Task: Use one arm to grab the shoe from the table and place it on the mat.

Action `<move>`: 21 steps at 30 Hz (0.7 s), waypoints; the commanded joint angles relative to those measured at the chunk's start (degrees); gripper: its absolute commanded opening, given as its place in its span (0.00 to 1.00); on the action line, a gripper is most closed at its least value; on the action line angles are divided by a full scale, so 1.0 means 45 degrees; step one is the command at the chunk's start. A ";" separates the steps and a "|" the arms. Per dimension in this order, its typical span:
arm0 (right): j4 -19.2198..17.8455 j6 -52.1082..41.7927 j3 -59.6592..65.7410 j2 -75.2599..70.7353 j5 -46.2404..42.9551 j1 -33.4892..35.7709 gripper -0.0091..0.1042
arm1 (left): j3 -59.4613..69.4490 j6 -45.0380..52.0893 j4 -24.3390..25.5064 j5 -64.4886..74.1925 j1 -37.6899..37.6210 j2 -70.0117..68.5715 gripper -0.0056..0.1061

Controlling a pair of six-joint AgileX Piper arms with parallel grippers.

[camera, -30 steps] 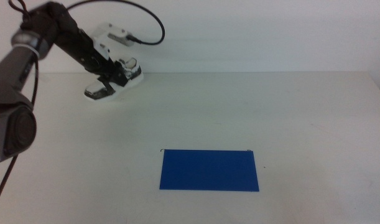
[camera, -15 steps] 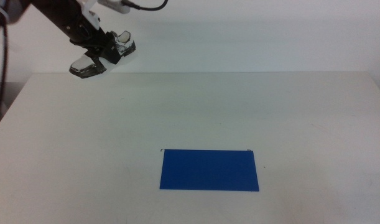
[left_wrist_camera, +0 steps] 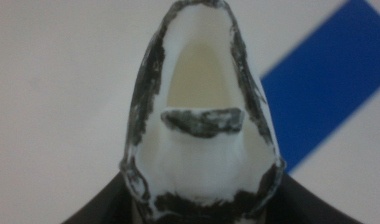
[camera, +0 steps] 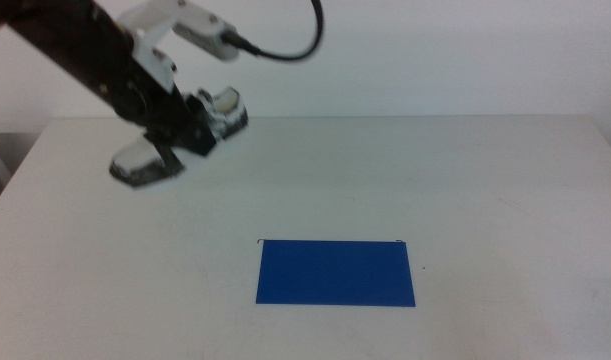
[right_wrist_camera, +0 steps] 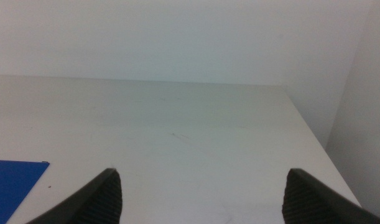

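Note:
The white and black shoe (camera: pixel 143 163) hangs tilted in the air over the table's (camera: pixel 485 180) back left part, toe low and pointing left. My left gripper (camera: pixel 181 135) is shut on its middle. The left wrist view looks straight down into the shoe (left_wrist_camera: pixel 202 149), which hides most of the jaws. The blue mat (camera: pixel 335 272) lies flat near the table's front centre, to the right of the shoe and closer to the camera, and shows as a blue corner (left_wrist_camera: pixel 326 93) beside the shoe. My right gripper (right_wrist_camera: pixel 202 199) waits open over the table's right side, out of the middle view.
A thick black cable (camera: pixel 285 50) loops above the left arm's white mount. The white wall rises behind the table's far edge. The right wrist view shows the table's right edge (right_wrist_camera: pixel 320 149) and a corner of the mat (right_wrist_camera: pixel 12 186).
The left arm raised the shoe off the table's back left, then carried it to the right, nearer the camera. The mat has not moved.

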 commanded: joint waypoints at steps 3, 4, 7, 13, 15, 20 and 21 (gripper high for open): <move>-0.0108 -0.0161 -0.0121 -0.0268 -0.1010 0.0040 0.67 | 0.1407 -0.0646 -0.0265 -0.1164 -0.0798 -0.1748 0.33; -0.0108 -0.0161 -0.0121 -0.0268 -0.1010 0.0040 0.67 | 0.1619 -0.0646 -0.0215 -0.1228 -0.0980 -0.1885 0.33; -0.0108 -0.0161 -0.0121 -0.0268 -0.1010 0.0040 0.67 | 0.1838 -0.0672 -0.0182 -0.1384 -0.1456 -0.1983 0.33; -0.0108 -0.0161 -0.0121 -0.0268 -0.1010 0.0040 0.67 | 0.1781 -0.1587 0.0577 -0.1503 -0.2753 -0.1772 0.32; -0.0108 -0.0161 -0.0121 -0.0268 -0.1010 0.0040 0.67 | 0.1612 -0.1838 0.0874 -0.1505 -0.3208 -0.1460 0.31; -0.0108 -0.0161 -0.0121 -0.0268 -0.1010 0.0040 0.67 | 0.0748 -0.1982 0.0954 -0.1505 -0.4303 -0.0300 0.28; -0.0108 -0.0161 -0.0121 -0.0268 -0.1010 0.0040 0.67 | 0.0531 -0.1982 0.0954 -0.1505 -0.4456 -0.0101 0.28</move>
